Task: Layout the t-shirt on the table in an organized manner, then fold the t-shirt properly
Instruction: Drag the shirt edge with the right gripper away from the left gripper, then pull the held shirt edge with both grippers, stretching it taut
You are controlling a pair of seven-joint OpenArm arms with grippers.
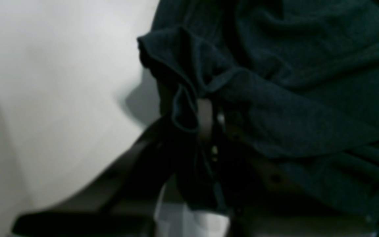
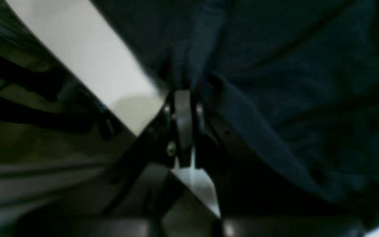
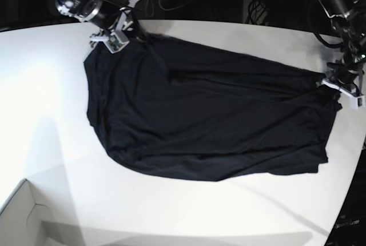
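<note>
The black t-shirt (image 3: 206, 120) lies spread out on the white table (image 3: 51, 86), with wrinkles in it. The left gripper (image 1: 209, 115) is pinched tight on a bunched bit of cloth at one end. The right gripper (image 2: 184, 98) is squeezed onto the cloth at the far corner, near the table's edge. Holding two far-apart ends lets both arms pull the shirt flat (that looks like the plan), so folding can come later.

Plain black t-shirt (image 3: 206, 126), white table (image 3: 46, 86)
</note>
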